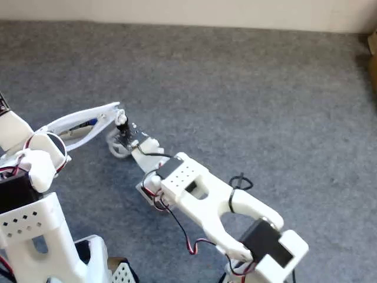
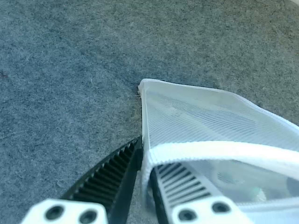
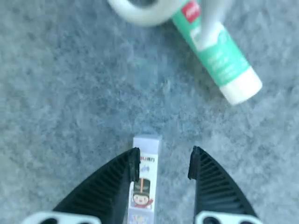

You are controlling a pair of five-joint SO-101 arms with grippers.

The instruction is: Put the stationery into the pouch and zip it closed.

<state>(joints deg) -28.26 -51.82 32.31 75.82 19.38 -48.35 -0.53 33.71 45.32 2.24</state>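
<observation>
My left gripper point(image 2: 145, 164) is shut on the corner edge of the white mesh pouch point(image 2: 205, 121), which hangs out from it over the carpet. In the high view the pouch point(image 1: 82, 125) stretches from the left arm toward the middle, with something blue inside it. My right gripper point(image 3: 163, 163) is open just above the carpet. A small printed eraser point(image 3: 144, 182) lies between its fingers, against one finger and apart from the other. Beyond it lies a green glue stick point(image 3: 219, 58). A loop of white cable hangs from the right wrist camera.
Grey carpet point(image 1: 253, 88) covers the whole work area, with open room to the back and right. The two arm bases stand along the near edge. A brown object point(image 1: 372, 59) shows at the far right edge.
</observation>
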